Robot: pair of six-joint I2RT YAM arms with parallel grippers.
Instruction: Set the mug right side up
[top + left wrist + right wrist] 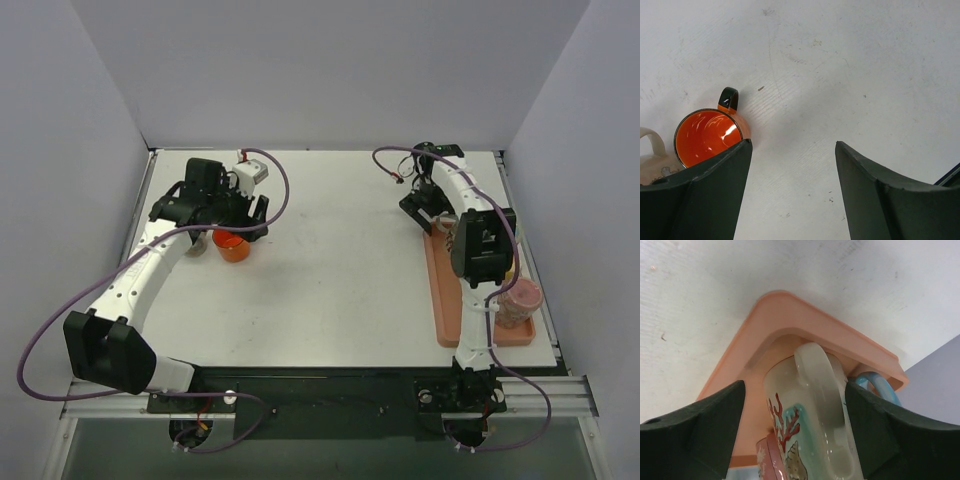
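An orange mug [707,137] with a black handle stands upright on the white table, its open mouth facing up; it also shows in the top view [232,246]. My left gripper [792,145] is open and empty, just to the right of and above the mug [238,215]. A cream mug [810,410] painted with red coral and a shell lies on its side at the far end of the salmon tray [785,310]. My right gripper [795,385] is open with one finger on each side of this mug, its handle facing the camera.
A second cream mug [650,160] sits just left of the orange one [195,248]. A pink mug [520,302] stands at the near end of the tray [440,300]. A pink mug's edge [760,460] and a blue handle [880,385] flank the coral mug.
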